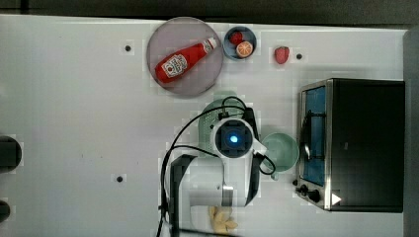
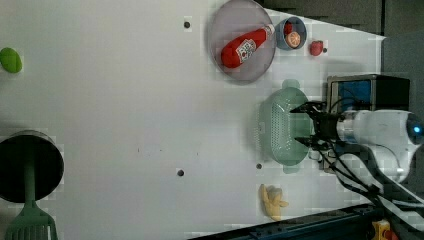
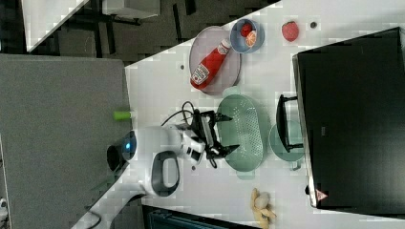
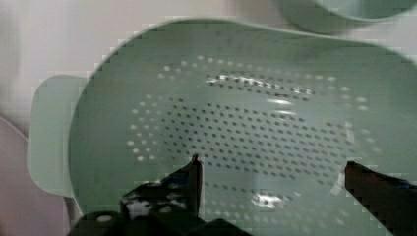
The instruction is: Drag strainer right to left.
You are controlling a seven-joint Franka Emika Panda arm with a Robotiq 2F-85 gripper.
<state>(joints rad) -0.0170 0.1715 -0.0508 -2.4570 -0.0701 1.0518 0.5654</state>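
Note:
The strainer (image 2: 280, 125) is a pale mint-green oval colander with a grid of small holes and a rim tab (image 4: 49, 137). It lies on the white table between the grey plate and the arm's base. In the top view my wrist covers most of the strainer (image 1: 210, 116). My gripper (image 2: 298, 125) hangs open over the strainer's bowl (image 3: 246, 131), its two dark fingertips spread wide inside the rim. In the wrist view nothing sits between the fingers of the gripper (image 4: 272, 164), and I cannot tell whether they touch the strainer (image 4: 246, 113).
A round mint-green cup (image 1: 280, 150) stands right beside the strainer, against a black toaster oven (image 1: 356, 143). The grey plate (image 1: 197, 79) holds a ketchup bottle (image 1: 185, 60). Nearby are a blue fruit bowl (image 1: 240, 43), a strawberry (image 1: 281, 54) and a yellow banana-like object (image 1: 222, 219). A black pot (image 2: 30, 165) stands at the left view's left.

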